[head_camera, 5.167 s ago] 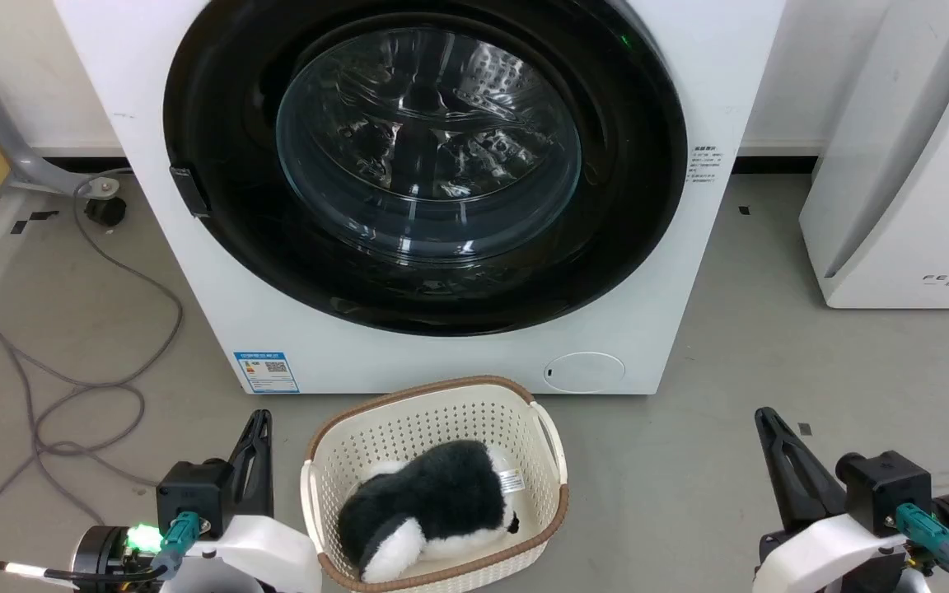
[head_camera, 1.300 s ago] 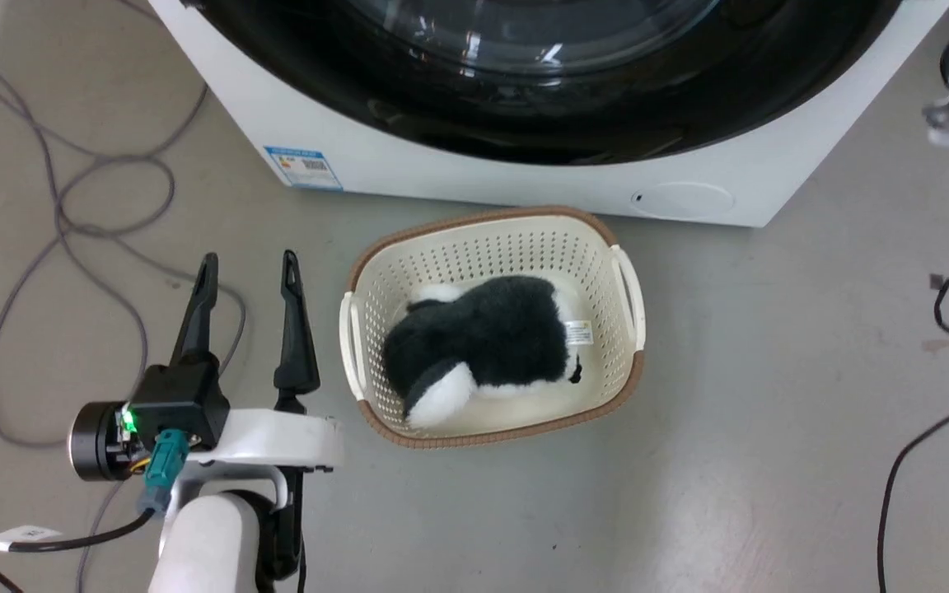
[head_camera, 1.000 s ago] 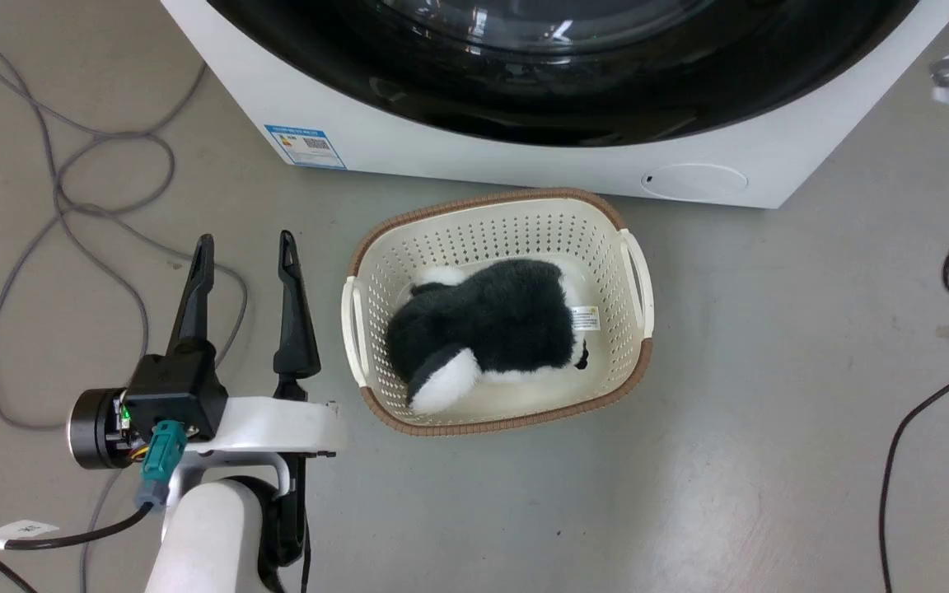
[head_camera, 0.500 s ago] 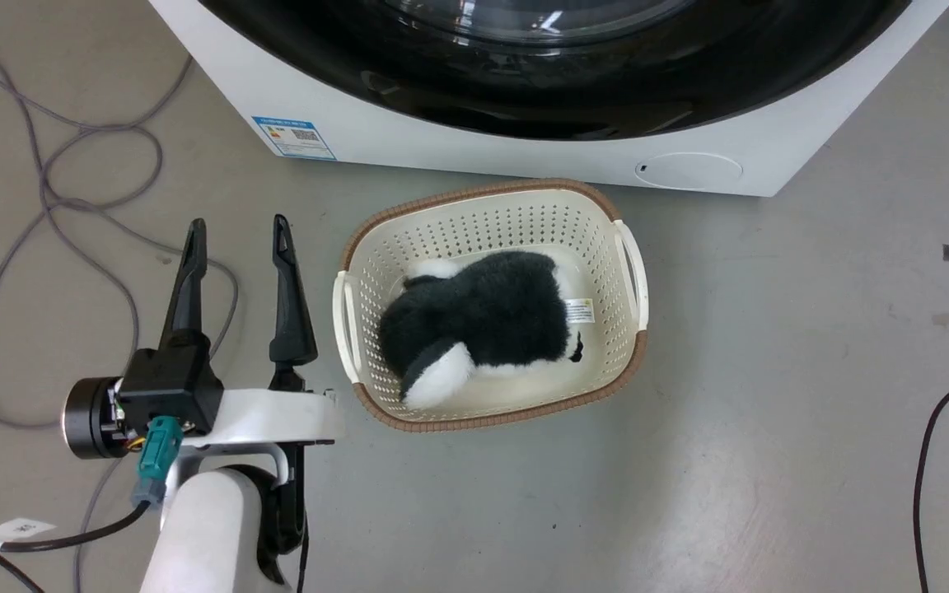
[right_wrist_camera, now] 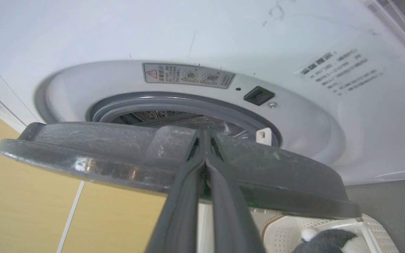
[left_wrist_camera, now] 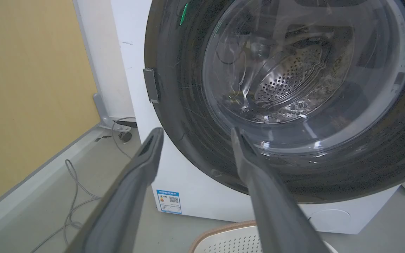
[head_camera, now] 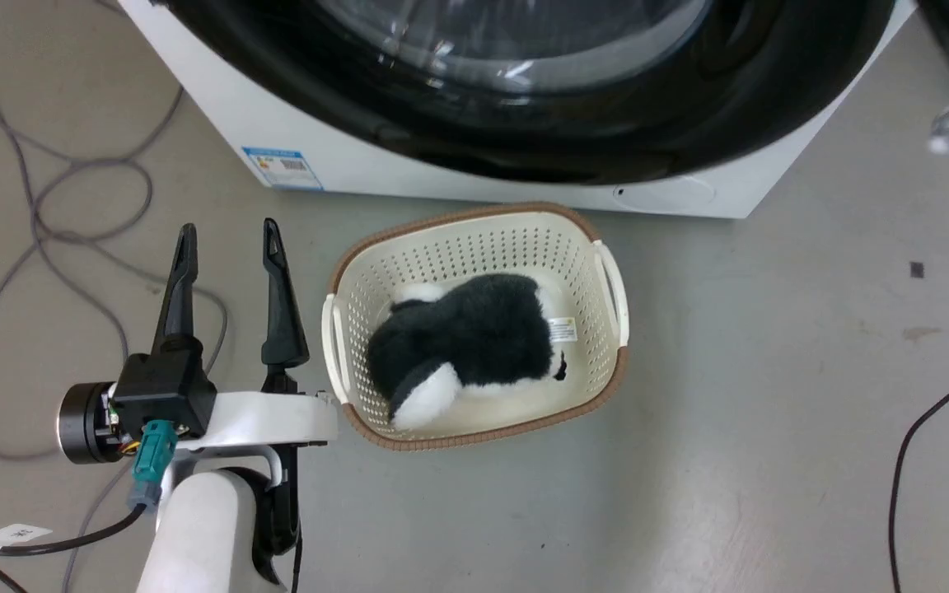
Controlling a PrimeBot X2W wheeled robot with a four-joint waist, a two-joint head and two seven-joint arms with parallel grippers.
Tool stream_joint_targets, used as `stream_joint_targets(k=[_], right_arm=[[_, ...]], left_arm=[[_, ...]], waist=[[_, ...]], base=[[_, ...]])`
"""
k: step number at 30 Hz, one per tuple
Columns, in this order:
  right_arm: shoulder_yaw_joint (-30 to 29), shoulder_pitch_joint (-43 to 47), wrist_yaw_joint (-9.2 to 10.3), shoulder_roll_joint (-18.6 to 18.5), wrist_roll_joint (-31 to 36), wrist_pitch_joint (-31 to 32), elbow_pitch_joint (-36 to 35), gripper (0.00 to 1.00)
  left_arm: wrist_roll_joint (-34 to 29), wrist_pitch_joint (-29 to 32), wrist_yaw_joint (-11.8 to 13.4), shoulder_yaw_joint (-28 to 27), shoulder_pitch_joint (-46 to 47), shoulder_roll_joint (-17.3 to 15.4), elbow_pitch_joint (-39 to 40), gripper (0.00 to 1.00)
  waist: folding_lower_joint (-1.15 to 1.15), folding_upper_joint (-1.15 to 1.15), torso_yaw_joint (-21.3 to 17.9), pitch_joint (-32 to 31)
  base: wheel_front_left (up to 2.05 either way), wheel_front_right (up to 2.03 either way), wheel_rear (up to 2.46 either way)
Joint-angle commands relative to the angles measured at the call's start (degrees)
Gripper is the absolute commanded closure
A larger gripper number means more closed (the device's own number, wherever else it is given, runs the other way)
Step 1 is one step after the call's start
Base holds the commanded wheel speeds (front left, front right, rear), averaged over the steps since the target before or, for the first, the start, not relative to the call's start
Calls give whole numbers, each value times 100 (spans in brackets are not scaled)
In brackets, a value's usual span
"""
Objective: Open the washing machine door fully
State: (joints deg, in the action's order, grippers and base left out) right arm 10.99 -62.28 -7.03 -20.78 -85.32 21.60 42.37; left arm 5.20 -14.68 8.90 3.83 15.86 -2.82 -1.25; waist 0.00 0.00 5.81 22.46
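Note:
The washing machine (head_camera: 310,140) is a white box with a glossy black round door (head_camera: 524,123). In the right wrist view the door (right_wrist_camera: 83,154) stands ajar and is seen edge-on, with the grey gasket (right_wrist_camera: 174,105) of the drum opening behind it. My right gripper (right_wrist_camera: 204,135) is shut, its tips pressed into the door's free edge. My left gripper (head_camera: 227,226) hovers open over the floor left of the basket and holds nothing. In the left wrist view the left gripper (left_wrist_camera: 197,131) points at the door's lower left rim (left_wrist_camera: 188,123), well short of it.
A cream basket (head_camera: 606,272) holding a black-and-white plush toy (head_camera: 474,346) sits on the floor right below the door. Grey cables (head_camera: 54,198) loop at the left and a black cable (head_camera: 927,412) runs at the right. A yellow wall (left_wrist_camera: 30,88) flanks the machine.
The head camera has shifted. The door's lower rim now stands out from the machine's front and overlaps the round cap. Part of my right wrist with a green light shows at top right. The left arm is moving slowly.

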Motion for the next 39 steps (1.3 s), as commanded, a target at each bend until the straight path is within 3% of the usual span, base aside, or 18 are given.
stream_joint_targets(k=[1, 26, 39], right_arm=[[124, 92, -46, 225, -58, 102, -115, 100], [253, 2051, -46, 415, -324, -174, -1153, 100], [255, 3259, -46, 520, -557, -165, -2123, 100]], left_arm=[[-27, -32, -5, -18, -21, -6, -7, 0], [-121, -32, -105, -171, -680, -6, -166, 0], [-172, -32, -142, -260, -974, -6, -162, 0]], waist=[[0, 0, -26, -52], [0, 0, -241, -1121], [0, 0, -282, -1504]], base=[[0, 0, 0], [0, 0, 0], [0, 0, 0]])
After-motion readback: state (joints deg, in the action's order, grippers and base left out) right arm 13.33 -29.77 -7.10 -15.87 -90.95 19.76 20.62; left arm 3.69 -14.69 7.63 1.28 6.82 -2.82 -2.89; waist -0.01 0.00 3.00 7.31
